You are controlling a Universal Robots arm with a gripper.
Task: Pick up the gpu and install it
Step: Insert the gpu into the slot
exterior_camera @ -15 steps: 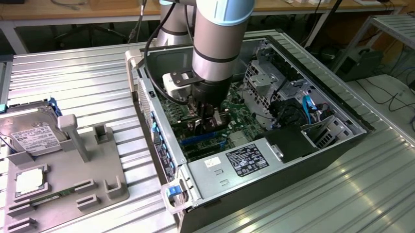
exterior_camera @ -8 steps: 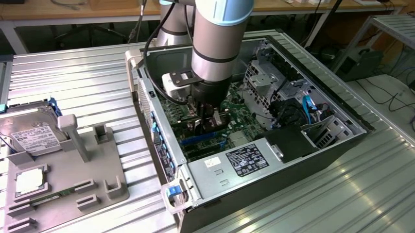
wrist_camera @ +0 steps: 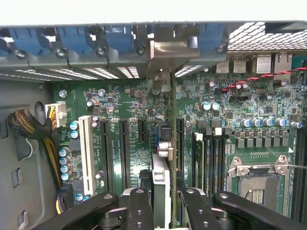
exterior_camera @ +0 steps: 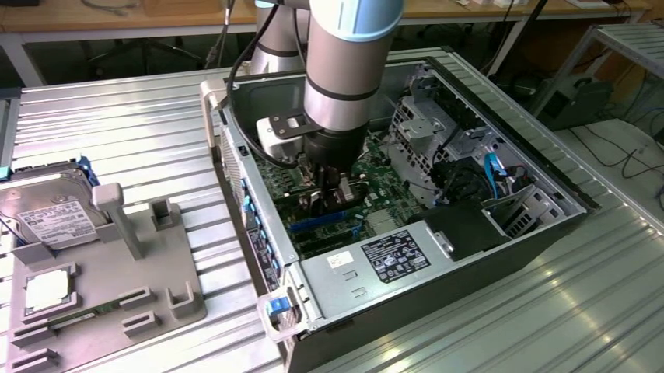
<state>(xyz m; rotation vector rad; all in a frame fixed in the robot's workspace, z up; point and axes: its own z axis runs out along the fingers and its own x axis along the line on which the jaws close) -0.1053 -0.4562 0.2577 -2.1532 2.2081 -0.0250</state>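
Note:
My gripper reaches down into the open computer case, low over the green motherboard. The gpu stands on edge between the two black fingers, and the gripper is shut on it. The card runs along the black expansion slots, with its silver bracket end against the case's rear slot openings. Whether its lower edge sits in a slot I cannot tell.
A grey parts holder on the ribbed metal table carries a silver hard drive, a square chip and a green memory stick. Inside the case are a drive cage, a black box, cables and an empty CPU socket.

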